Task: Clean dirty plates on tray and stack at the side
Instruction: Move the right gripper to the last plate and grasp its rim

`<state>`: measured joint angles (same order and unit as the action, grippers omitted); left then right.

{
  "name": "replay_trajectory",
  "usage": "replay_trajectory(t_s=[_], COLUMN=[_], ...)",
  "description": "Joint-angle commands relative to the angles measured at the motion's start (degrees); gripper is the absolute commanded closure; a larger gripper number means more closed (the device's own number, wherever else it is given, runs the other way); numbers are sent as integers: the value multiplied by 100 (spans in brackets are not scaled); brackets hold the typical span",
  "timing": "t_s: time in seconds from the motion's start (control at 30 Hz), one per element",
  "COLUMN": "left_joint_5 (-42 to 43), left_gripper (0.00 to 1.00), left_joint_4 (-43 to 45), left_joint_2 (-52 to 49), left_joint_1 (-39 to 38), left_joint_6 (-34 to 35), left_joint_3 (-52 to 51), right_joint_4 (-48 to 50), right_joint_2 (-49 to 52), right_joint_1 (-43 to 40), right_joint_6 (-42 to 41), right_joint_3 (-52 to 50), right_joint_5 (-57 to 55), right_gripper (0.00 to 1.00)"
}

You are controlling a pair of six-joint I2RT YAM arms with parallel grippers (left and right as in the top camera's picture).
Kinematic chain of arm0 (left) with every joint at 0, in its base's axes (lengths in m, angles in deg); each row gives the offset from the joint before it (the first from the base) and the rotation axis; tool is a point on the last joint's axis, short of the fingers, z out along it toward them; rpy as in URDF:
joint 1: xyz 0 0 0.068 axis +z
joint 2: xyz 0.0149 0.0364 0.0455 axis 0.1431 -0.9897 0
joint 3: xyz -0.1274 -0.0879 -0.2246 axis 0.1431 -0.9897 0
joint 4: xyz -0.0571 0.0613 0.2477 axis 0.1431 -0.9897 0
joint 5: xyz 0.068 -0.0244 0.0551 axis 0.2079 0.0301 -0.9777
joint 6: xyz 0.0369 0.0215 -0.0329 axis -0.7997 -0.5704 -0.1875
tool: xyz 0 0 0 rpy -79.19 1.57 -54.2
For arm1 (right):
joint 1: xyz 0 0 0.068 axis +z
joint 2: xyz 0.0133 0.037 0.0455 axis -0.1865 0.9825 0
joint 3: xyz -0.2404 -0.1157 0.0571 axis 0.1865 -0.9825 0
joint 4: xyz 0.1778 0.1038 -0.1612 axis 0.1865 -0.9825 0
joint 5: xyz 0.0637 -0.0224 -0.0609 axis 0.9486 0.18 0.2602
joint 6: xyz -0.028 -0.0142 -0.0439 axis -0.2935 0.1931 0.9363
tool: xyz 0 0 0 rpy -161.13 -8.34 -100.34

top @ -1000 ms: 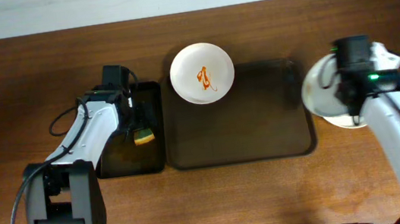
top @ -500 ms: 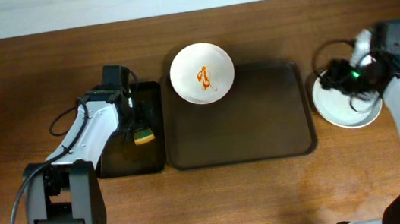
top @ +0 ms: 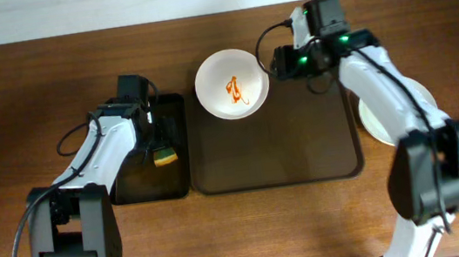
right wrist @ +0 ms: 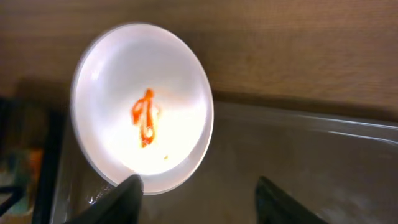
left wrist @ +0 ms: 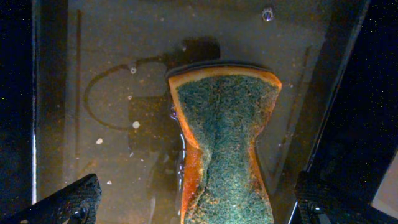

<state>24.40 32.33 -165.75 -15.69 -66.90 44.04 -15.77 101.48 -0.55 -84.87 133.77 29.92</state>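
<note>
Dirty plate (top: 216, 76) with red sauce streak at far-left corner of large tray (top: 301, 142), right gripper (right wrist: 202, 196) just beside its rim, jaws apart and empty, left gripper (left wrist: 193, 202) spread wide, straddling sponge (left wrist: 224, 143) in small wet tray (top: 141, 180), clean plate (top: 378, 124) on table right of large tray

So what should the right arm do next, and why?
Probably ease the right gripper forward to the plate's near rim and close on it. The plate carries a red smear and sits at the tray's back edge, and the gripper is open, just short of it. The left gripper is open over the sponge, seemingly ready to wipe.
</note>
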Motion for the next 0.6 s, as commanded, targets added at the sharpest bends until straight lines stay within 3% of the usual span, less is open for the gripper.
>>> replay_trajectory(t_s=[0.0, 0.2, 0.33, 0.4, 0.57], left_joint_5=[24, 24, 24, 24, 24], left_gripper=[2, 2, 2, 2, 2], left_joint_4=[-2, -2, -2, -4, -2], left_joint_2=[107, 107, 107, 107, 107], left_joint_1=[-2, -2, -2, -2, -2], left_joint_6=[-46, -44, -44, -44, -46], left_joint_3=[87, 87, 87, 87, 87], right_joint_4=[321, 706, 605, 227, -1106], right_joint_2=[590, 1189, 1274, 1272, 850], right_joint_1=[37, 271, 304, 302, 302], right_joint_6=[-656, -734, -883, -883, -863], right_joint_3=[52, 50, 48, 50, 55], right_joint_5=[39, 92, 11, 11, 9], right_gripper=[51, 58, 79, 96, 96])
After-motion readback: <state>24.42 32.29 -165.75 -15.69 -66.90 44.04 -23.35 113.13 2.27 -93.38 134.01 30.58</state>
